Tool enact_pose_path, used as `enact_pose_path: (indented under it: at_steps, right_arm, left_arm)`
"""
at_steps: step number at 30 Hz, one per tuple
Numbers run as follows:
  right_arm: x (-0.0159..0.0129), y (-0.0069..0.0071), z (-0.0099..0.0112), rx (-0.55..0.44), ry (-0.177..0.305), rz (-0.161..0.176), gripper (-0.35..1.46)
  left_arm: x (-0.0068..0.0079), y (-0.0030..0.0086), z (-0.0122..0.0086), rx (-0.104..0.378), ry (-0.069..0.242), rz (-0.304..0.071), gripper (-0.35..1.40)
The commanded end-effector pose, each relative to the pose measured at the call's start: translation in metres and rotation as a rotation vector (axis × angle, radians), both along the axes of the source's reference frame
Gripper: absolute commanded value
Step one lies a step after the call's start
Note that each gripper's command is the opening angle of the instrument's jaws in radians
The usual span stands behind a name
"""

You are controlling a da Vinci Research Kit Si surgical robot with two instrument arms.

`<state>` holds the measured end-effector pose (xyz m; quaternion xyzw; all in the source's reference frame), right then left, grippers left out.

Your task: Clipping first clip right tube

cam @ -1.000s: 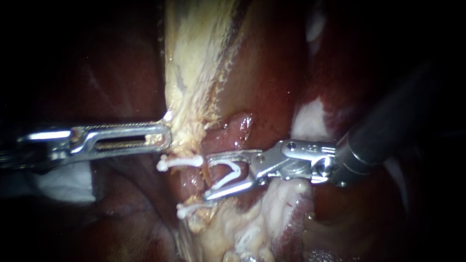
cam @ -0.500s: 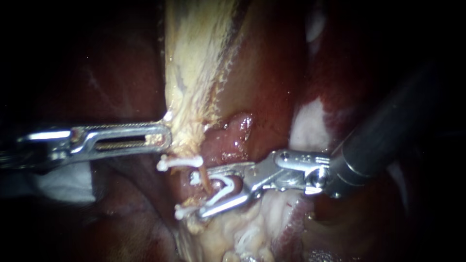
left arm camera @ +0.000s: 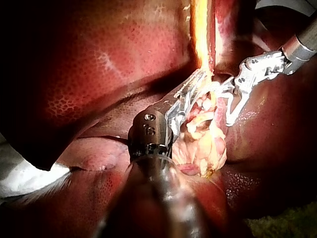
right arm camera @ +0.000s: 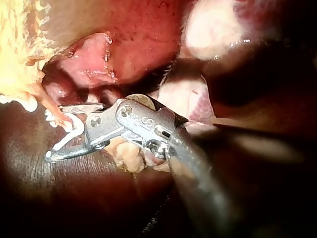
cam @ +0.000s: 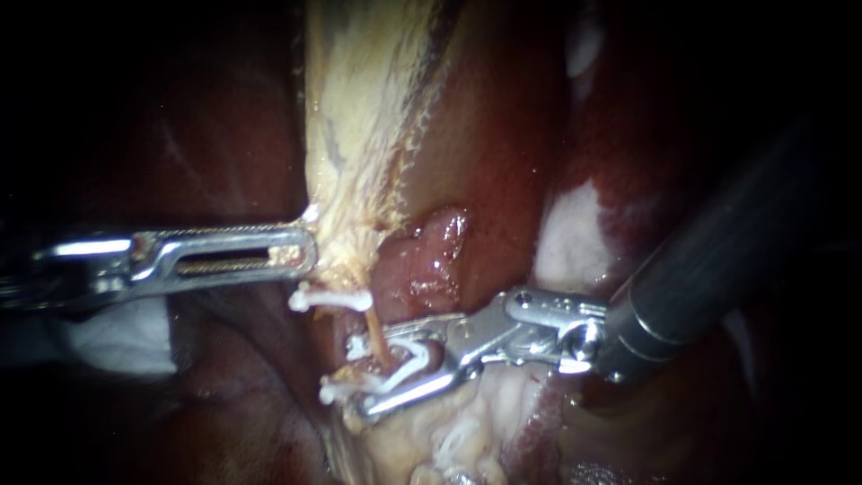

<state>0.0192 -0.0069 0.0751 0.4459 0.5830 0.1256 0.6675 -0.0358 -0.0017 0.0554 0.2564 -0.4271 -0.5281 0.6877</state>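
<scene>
My right instrument [cam: 375, 368] enters the endoscope view from two o'clock. Its jaws stand wide and carry an open white clip [cam: 409, 366], one leg against each jaw. A thin tan tube [cam: 381, 343] runs through the clip's mouth, just below centre; I cannot tell whether this is the right tube. Two closed clips sit near it on the pale tissue: the upper clip [cam: 330, 299] at ten o'clock from the jaws, the lower clip [cam: 339, 390] at eight o'clock, just beside the lower jaw's tip. My left instrument [cam: 303, 253] reaches in from nine o'clock, jaws clenched on the foot of the pale yellow band [cam: 359, 135] that climbs toward twelve.

The right wrist view and the endoscope view both show the tube [right arm camera: 52, 106] slanting past the upper jaw's tip of my right instrument [right arm camera: 54, 131] and into the clip [right arm camera: 74, 130], with a pink lump [right arm camera: 86, 62] ahead of the jaws. Only the left wrist view shows my left instrument [left arm camera: 195, 87] pinching the band from both sides, with my right instrument [left arm camera: 225, 105] just beyond it and lumpy yellow fat [left arm camera: 205, 139] beside the jaws.

In the left wrist view the clip and tube are hard to make out. In the endoscope view the liver [cam: 206, 144] sinks into shadow, and a white cloth [cam: 117, 337] is partly hidden under my left shaft.
</scene>
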Motion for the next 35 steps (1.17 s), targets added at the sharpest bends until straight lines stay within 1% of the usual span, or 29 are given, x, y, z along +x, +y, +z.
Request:
enact_pose_path:
  at_steps: [1,7,10,11,13,15,16,18,20,35]
  right_arm:
    - [0.0000,-0.0001,0.0001,0.010,-0.004,-0.004,0.45]
    - [-0.0001,-0.0002,0.0001,0.031,-0.013,-0.008,0.32]
    - [-0.0001,0.0000,0.0001,0.037,-0.015,-0.008,0.20]
    - [-0.0001,0.0000,0.0001,0.042,-0.018,-0.008,0.14]
    - [-0.0002,0.0002,0.0002,0.060,-0.023,-0.009,-0.09]
    - [-0.0004,0.0004,0.0004,0.060,-0.037,-0.010,-0.31]
    - [-0.0005,0.0005,0.0005,0.056,-0.045,-0.012,-0.35]
    - [-0.0008,0.0006,0.0006,0.046,-0.066,-0.026,-0.35]
    - [-0.0009,0.0006,0.0007,0.042,-0.073,-0.030,-0.35]
    - [-0.0009,0.0006,0.0007,0.047,-0.075,-0.031,-0.35]
  left_arm:
    - [0.0000,0.0000,0.0000,0.000,0.000,0.000,-0.35]
    - [0.0000,0.0000,0.0000,0.000,0.000,0.000,-0.35]
    - [0.0000,0.0000,0.0000,0.000,0.000,0.000,-0.35]
    - [0.0000,0.0000,0.0000,0.000,0.000,0.000,-0.35]
    - [0.0000,0.0000,0.0000,0.000,0.000,0.000,-0.35]
    - [0.0000,0.0000,0.0000,0.000,0.000,0.000,-0.35]
    - [0.0000,0.0000,0.0000,0.000,0.000,0.000,-0.35]
    - [0.0000,0.0000,0.0001,0.000,0.000,0.000,-0.35]
    - [0.0000,0.0000,0.0001,0.000,0.000,0.000,-0.35]
    - [0.0001,0.0003,0.0005,0.000,-0.001,0.001,-0.35]
